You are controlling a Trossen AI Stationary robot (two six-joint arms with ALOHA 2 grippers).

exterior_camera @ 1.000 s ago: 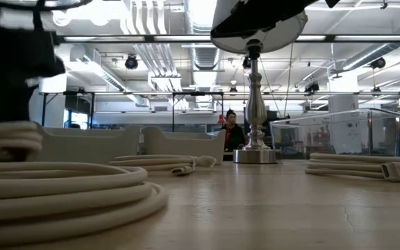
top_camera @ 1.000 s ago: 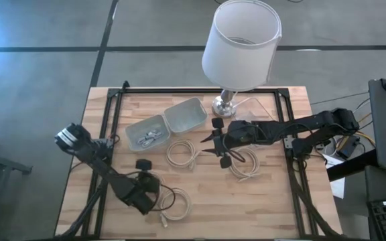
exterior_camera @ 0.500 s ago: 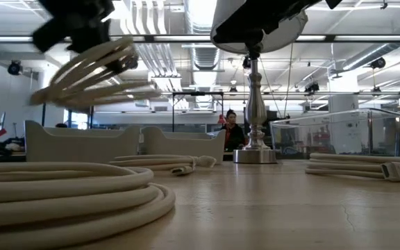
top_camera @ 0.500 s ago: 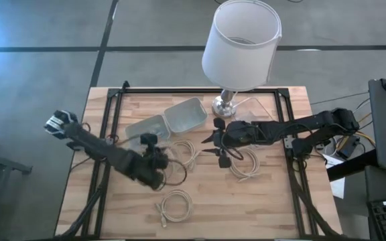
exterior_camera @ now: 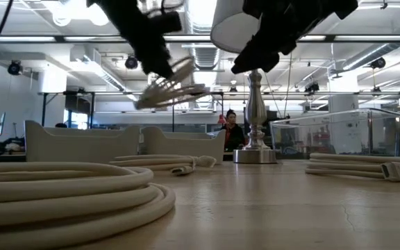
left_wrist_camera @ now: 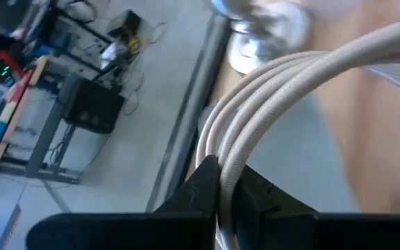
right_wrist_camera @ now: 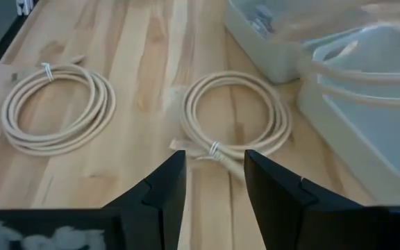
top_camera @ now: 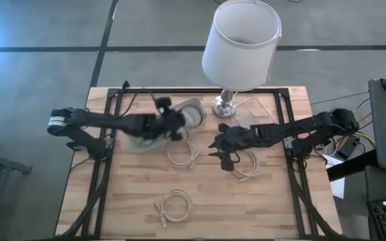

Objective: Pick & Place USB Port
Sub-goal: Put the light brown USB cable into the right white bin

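Swung across from the near left of the surface (top_camera: 273, 207) to above the bins (top_camera: 191, 115), left jaws (left_wrist_camera: 221, 182) clamped on a coiled cable (exterior_camera: 172, 89), release seemingly next; right jaws (right_wrist_camera: 212, 179) parted, empty, over another coil (right_wrist_camera: 235, 119)

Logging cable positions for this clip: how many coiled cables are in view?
4: one in the left gripper above the bins, one coil mid-table, one near the front edge, one under the right gripper.
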